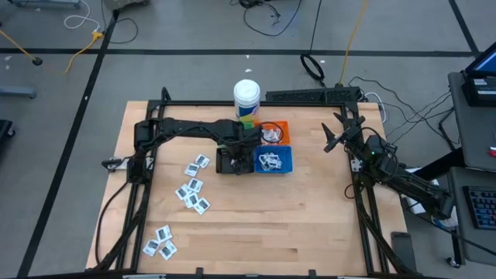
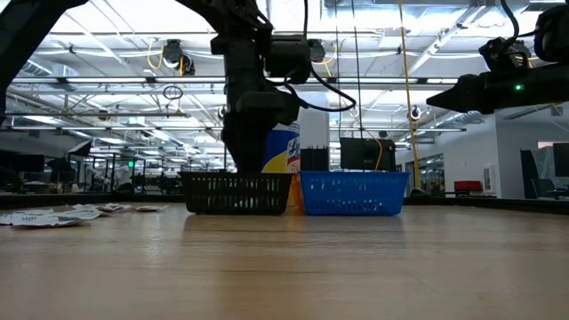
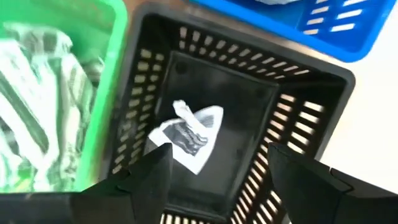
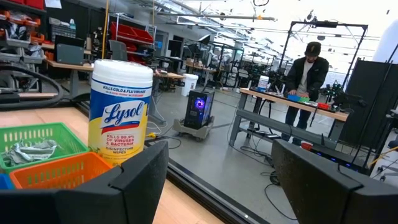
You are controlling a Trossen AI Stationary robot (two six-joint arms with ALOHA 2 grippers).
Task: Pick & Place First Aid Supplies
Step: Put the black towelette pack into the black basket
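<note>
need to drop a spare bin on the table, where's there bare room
Bare wood: the whole right half between the blue bin and the right arm's base, plus the near strip below the packets. Crowded: the middle, where the bins cluster under the left gripper, and the left side, dotted with packets.

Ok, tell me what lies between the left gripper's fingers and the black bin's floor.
Left wrist view: only a white packet with dark print, inside the black bin, below the open left gripper.

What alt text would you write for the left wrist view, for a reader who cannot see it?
The open left gripper hangs over a black slotted bin, in which lies one white sachet with dark print. Beside it are a green bin holding pale-green strips and a corner of a blue bin.
</note>
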